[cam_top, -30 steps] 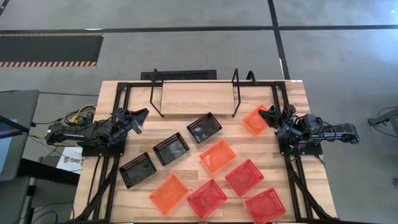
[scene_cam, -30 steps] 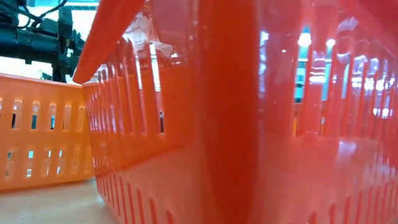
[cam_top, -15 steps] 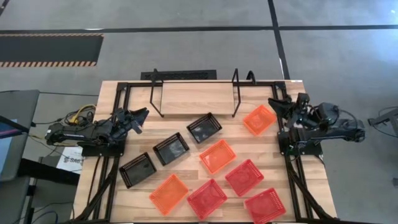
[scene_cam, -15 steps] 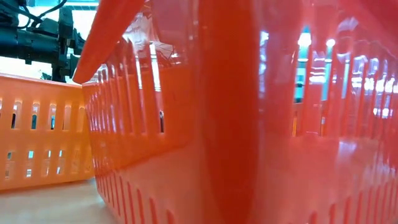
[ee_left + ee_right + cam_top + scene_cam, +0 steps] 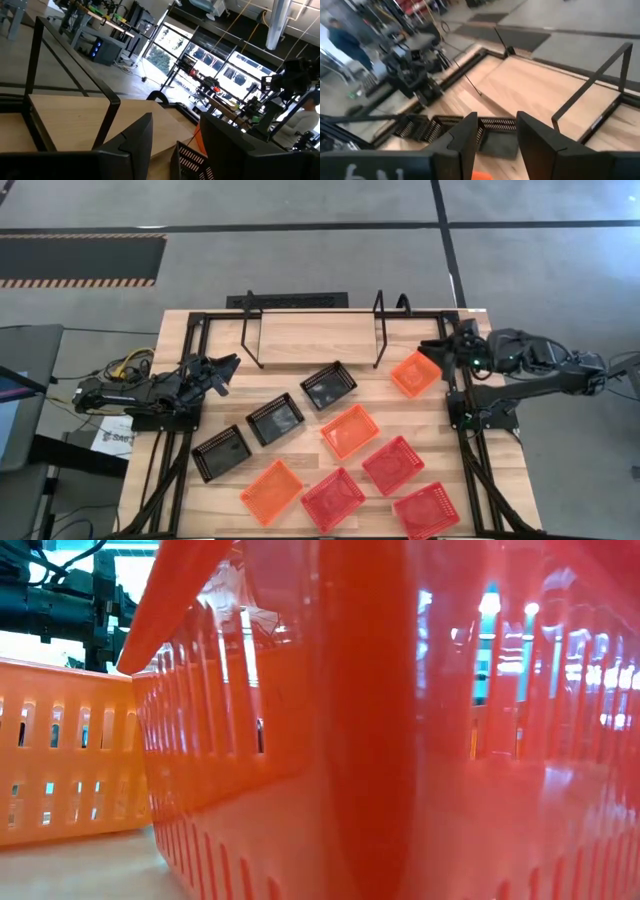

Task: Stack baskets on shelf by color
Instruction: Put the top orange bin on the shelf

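Observation:
Nine mesh baskets rest flat on the wooden table. Three are black (image 5: 329,384) (image 5: 275,419) (image 5: 221,452), three orange (image 5: 417,373) (image 5: 350,430) (image 5: 271,491), three red (image 5: 393,465) (image 5: 333,500) (image 5: 426,511). The shelf (image 5: 315,338) stands at the far edge, its board bare. My right gripper (image 5: 438,346) (image 5: 496,117) is open, above the table by the shelf's right upright, just beyond the far orange basket. My left gripper (image 5: 228,365) (image 5: 175,122) is open at the table's left, pointing toward the shelf.
Black frame rails (image 5: 470,450) run along both table sides beneath the arms. In the low view a red basket (image 5: 400,740) fills most of the picture, with an orange basket (image 5: 60,750) beside it. A person (image 5: 345,40) stands in the room beyond the table.
The right gripper has risen a little and turned, staying near the far orange basket. The baskets have kept their places.

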